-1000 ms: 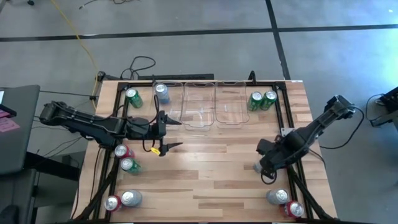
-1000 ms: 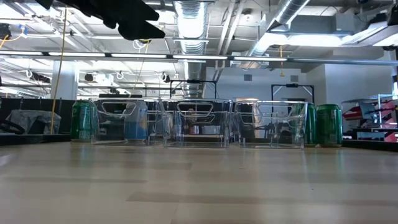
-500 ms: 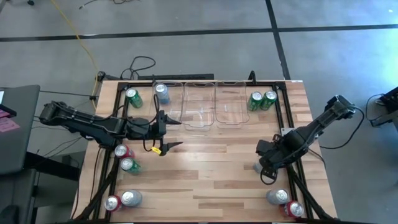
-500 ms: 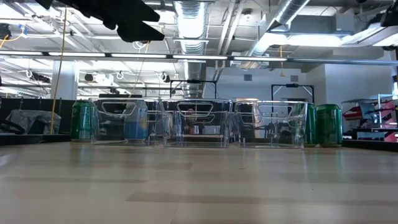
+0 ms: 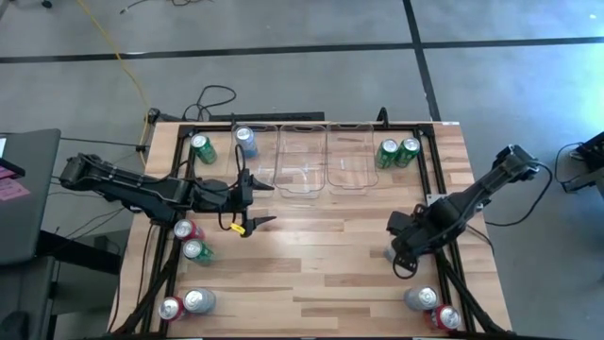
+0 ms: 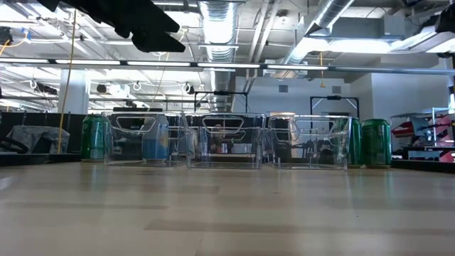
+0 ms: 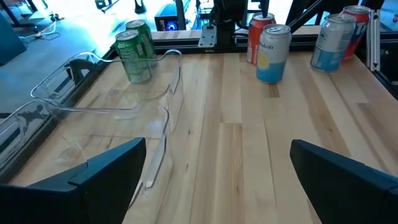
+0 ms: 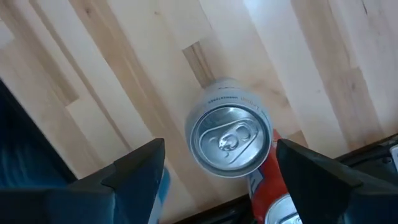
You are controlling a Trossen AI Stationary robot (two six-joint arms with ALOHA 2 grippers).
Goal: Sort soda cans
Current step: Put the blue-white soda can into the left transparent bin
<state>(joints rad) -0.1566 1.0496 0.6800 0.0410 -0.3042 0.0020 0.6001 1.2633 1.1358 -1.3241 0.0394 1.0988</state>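
Right claw (image 8: pixel 214 168) hangs over a standing silver-topped can (image 8: pixel 229 145) near the right edge of the tabletop (image 5: pixel 321 255), fingers spread wide, one on each side of the can top, nothing held. We judge the step in hand is picking this can. To do it well, we come straight down with the can centred between the fingers, close on the body below the rim, then lift straight up before travelling. A red can (image 8: pixel 267 186) sits just beside it, so we keep the outer finger clear of that one or it tips.

Left claw (image 5: pixel 247 201) hovers over the tabletop just in front of the clear bins (image 5: pixel 302 161), also spread wide and empty; we see it waiting.

Other cans: green can (image 5: pixel 202 148) and blue can (image 5: pixel 245 142) at the far left, a green pair (image 5: pixel 397 152) at the far right beside the bins, more along the left edge and at the near corners. We see only the blue can in the bins; sorting looks barely begun.
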